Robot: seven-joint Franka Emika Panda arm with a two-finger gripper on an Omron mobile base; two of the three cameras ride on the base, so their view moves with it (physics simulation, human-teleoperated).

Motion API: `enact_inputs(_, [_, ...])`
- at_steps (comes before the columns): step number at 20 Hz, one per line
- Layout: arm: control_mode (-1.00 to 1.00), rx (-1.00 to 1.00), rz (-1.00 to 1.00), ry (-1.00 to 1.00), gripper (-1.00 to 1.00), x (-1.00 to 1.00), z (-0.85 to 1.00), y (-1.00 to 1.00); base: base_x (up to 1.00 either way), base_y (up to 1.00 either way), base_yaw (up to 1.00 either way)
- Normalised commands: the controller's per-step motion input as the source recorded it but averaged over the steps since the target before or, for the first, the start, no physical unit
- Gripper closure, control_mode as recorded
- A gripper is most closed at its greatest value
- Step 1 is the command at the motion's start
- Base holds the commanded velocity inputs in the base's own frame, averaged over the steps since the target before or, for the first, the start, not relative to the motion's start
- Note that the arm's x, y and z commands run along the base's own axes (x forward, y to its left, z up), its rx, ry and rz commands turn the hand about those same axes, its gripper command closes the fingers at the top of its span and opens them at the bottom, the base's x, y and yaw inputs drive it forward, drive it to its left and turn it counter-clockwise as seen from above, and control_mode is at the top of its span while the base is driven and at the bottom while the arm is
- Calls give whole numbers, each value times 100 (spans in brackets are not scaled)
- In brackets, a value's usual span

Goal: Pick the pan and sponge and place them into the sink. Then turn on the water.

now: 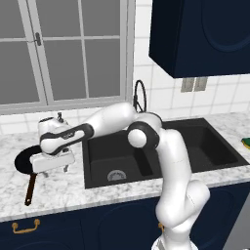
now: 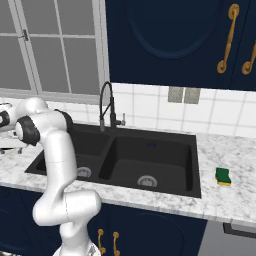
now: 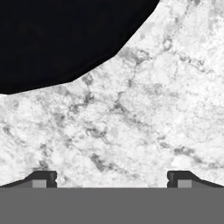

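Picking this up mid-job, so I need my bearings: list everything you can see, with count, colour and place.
pan: one, black with reddish-brown handle, on the counter left of the sink
sponge: one, yellow and green, on the counter right of the sink
sink: one, black double basin, set in the counter
faucet: one, black arched, behind the sink, no water running
counter: one, white-grey marble
window: one, grey frame, above the counter on the left
cabinets: dark navy, above and below
gripper: one, white, jaws open, over the pan's edge
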Motion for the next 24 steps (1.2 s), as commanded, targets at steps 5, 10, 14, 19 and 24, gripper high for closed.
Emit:
enact_inputs(5, [-100, 0, -7, 0, -100, 0, 0, 30, 0, 0, 0])
enact_inputs(10, [-100, 0, -8, 0, -100, 0, -13, 31, 0, 0, 0])
enact_inputs(14, [-100, 0, -7, 0, -100, 0, -8, 28, 0, 0, 0])
enact_inputs(19, [-100, 0, -7, 0, -100, 0, 0, 14, 0, 0, 0])
enact_inputs(24, [-100, 0, -5, 0, -100, 0, 3, -24, 0, 0, 0])
